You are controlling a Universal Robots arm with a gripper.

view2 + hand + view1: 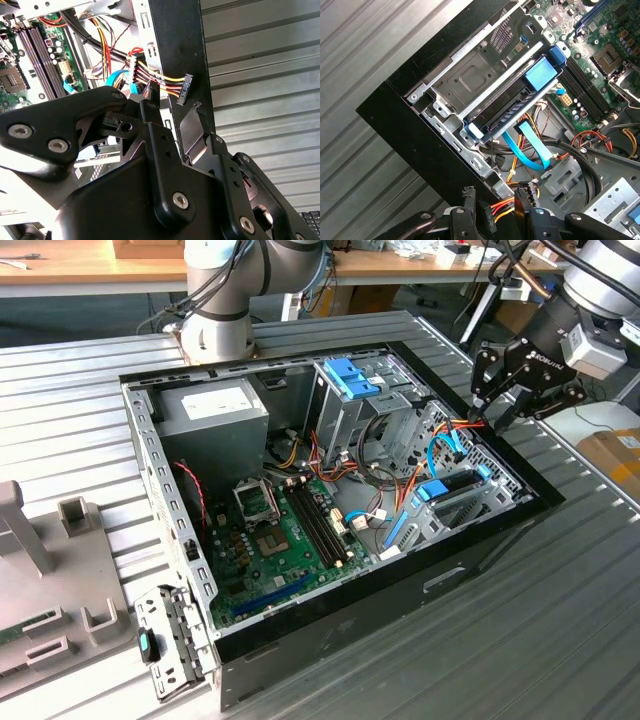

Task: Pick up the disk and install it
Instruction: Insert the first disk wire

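The disk (455,485) is lying inside the open case (480,530), seated in a metal bay along the case wall that is farthest from the motherboard (290,530). In the first wrist view the disk (512,111) is showing as a flat, dark, narrow slab edged with bright blue plastic. A broad blue tab is capping the end nearer the motherboard (590,60), and a paler blue tip is showing at the other end. It is resting level in the bay, with a flat blue cable (530,150) curling just beside it.

The gripper (490,415) is hanging over the rim of the case by the bay, apart from the disk. In both wrist views its fingers (468,197) are standing apart with nothing clamped between them. In the second wrist view the gripper (175,110) is hovering at the case's black edge (175,40), and a black connector (185,90) on red, yellow and black wires is lying just past the fingertips.
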